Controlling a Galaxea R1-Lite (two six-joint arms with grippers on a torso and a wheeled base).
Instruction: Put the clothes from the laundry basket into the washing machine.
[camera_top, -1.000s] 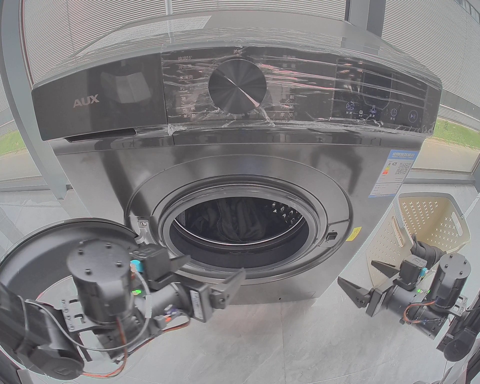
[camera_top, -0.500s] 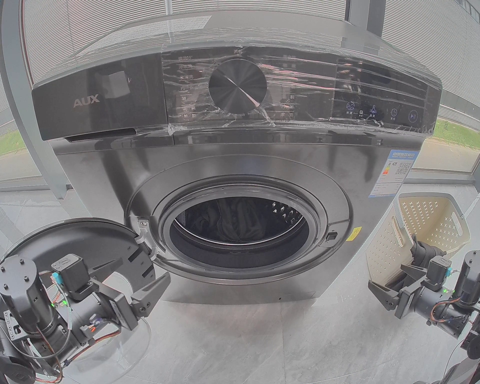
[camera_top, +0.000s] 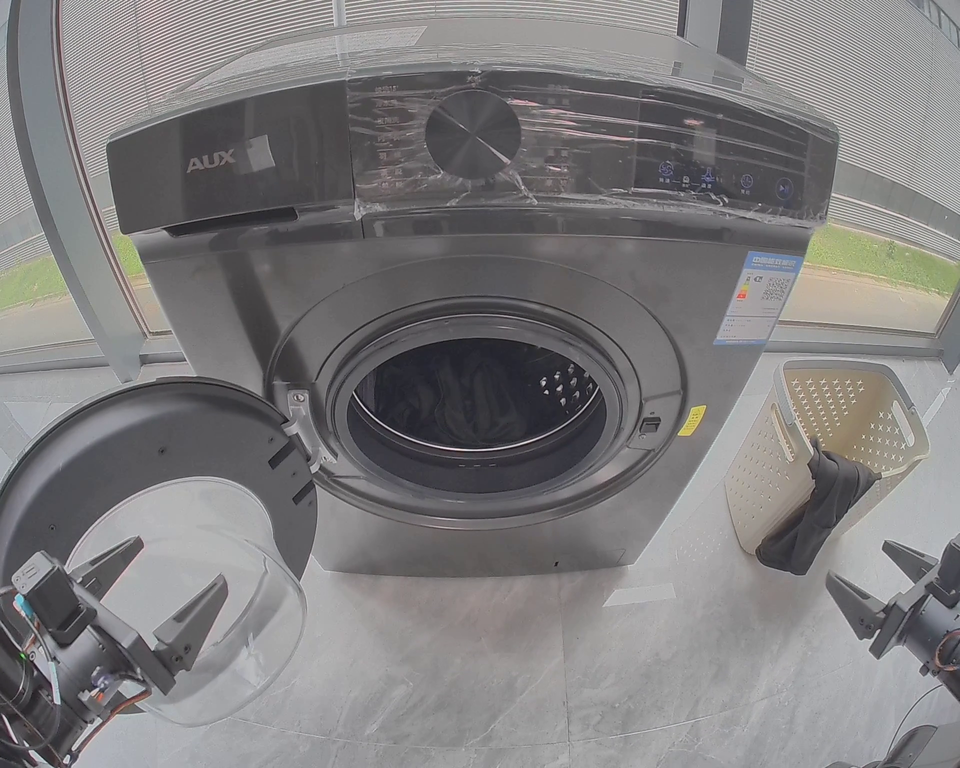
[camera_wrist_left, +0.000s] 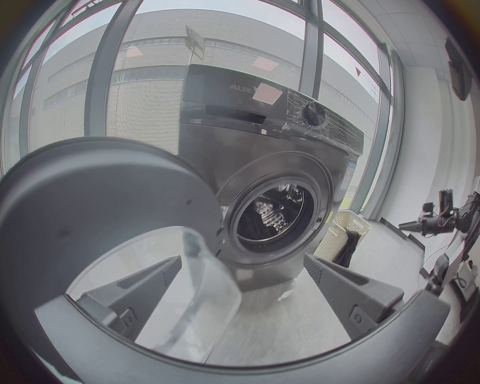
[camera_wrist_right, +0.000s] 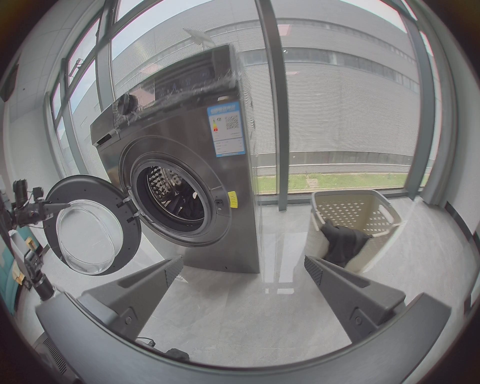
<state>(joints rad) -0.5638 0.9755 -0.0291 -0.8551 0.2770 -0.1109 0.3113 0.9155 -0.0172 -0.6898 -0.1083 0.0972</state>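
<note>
— That black garment (camera_top: 815, 510) droops limp and creased over the cream laundry basket (camera_top: 760, 470) rim, right beside the washing machine (camera_top: 480, 260).
— Left gripper (camera_top: 178, 563), right gripper (camera_top: 860, 563): fingers spread apart, both empty.

Front of washing machine (camera_top: 560, 270): grey metal, smooth, satin sheen. Its control panel (camera_top: 600, 150): glossy black, w/ wrinkled clear plastic film over it. The door (camera_top: 150, 440): matt dark plastic ring, clear glossy bowl (camera_top: 200, 600) in the middle. The drum (camera_top: 565, 385): shiny metal w/ holes. The laundry basket (camera_top: 760, 470): cream plastic, matt, perforated. The dark cloth (camera_top: 815, 510) on its rim & the clothes (camera_top: 450, 395) in the drum: soft, matt. The floor (camera_top: 600, 680): smooth grey tiles, semi-gloss.
</note>
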